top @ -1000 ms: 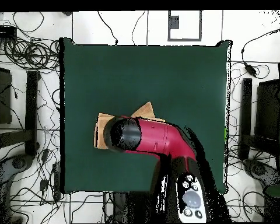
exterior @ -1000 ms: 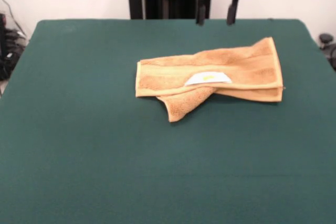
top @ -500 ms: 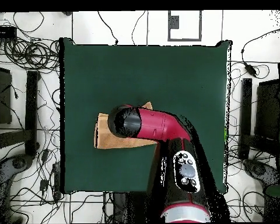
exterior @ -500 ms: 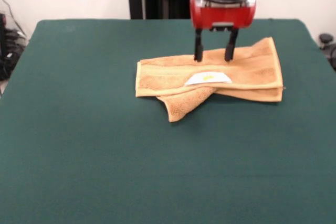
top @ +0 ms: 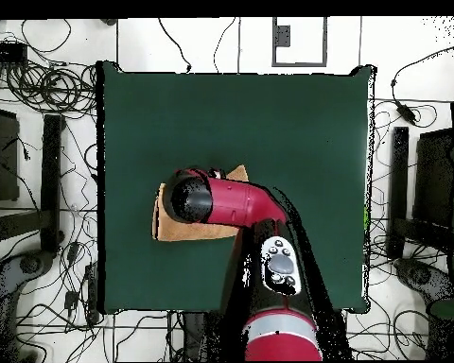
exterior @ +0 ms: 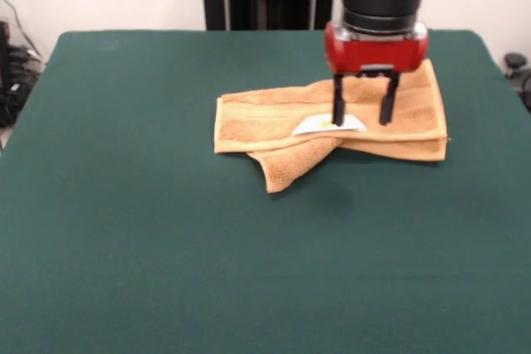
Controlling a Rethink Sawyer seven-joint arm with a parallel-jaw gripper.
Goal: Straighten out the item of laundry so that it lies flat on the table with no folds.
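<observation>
Two spread fingers of the gripper hang over the folded orange-tan towel on the green table, one tip at its white label; cables surround the table.

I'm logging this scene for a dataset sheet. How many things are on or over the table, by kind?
Towels: 1, folded orange-tan towel bearing a white label
Grippers: 1, open gripper above the towel
Tables: 1, green table
Total: 3
</observation>
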